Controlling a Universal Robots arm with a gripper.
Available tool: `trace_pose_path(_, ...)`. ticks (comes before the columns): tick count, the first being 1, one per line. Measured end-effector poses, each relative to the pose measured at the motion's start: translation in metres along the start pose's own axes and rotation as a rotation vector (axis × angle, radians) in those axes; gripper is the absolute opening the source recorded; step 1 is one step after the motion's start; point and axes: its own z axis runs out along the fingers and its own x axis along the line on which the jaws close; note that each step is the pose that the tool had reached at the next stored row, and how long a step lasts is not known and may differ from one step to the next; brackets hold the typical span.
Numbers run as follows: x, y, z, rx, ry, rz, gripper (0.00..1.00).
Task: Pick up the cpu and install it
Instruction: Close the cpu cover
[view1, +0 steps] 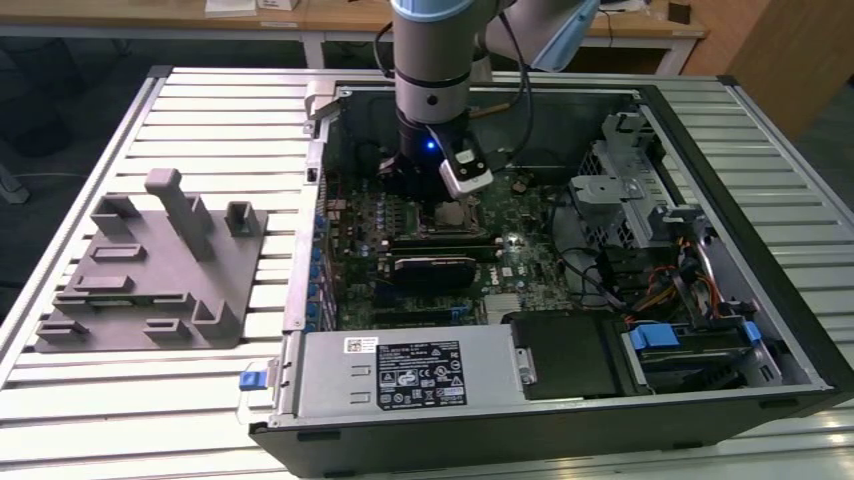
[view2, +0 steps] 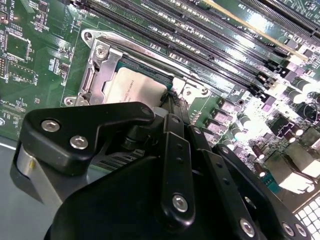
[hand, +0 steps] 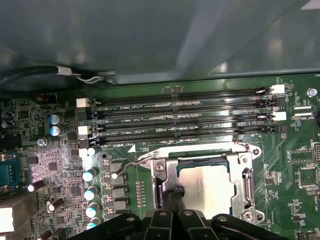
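Black links of my gripper (hand: 176, 193) sit closest, drawn narrow and holding nothing, tip at the edge of the cpu (hand: 206, 187), which lies flat inside the socket frame (hand: 245, 172), so I judge it placed, though I cannot tell if it is latched.
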Motion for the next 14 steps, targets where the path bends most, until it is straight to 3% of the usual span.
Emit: trace_pose_path(14, 0.0015, -0.0001, -0.002, -0.0004, -0.0002, -0.001, 0.11)
